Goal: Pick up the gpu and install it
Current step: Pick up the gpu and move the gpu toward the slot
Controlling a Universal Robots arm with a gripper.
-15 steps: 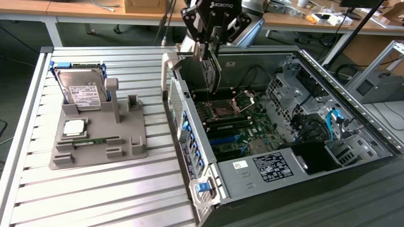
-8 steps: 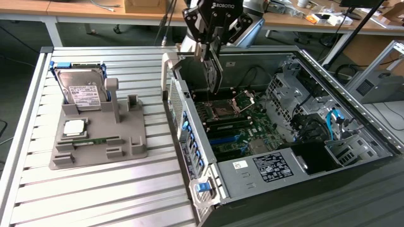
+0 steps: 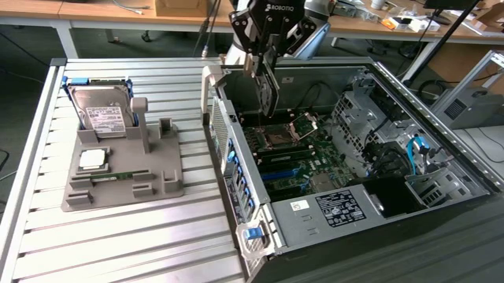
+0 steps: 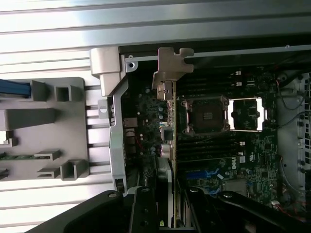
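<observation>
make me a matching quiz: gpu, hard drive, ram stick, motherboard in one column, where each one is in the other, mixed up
1 gpu
2 hard drive
3 ram stick
4 motherboard

a lying flat in the tray
b inside the open case
c hanging from the hand, above the case
d standing up in the tray

Pairs: 1-c, 2-d, 3-a, 4-b

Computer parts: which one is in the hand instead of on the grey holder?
The gpu, gripped above the open case; hard drive and RAM stick sit on the holder.
</observation>
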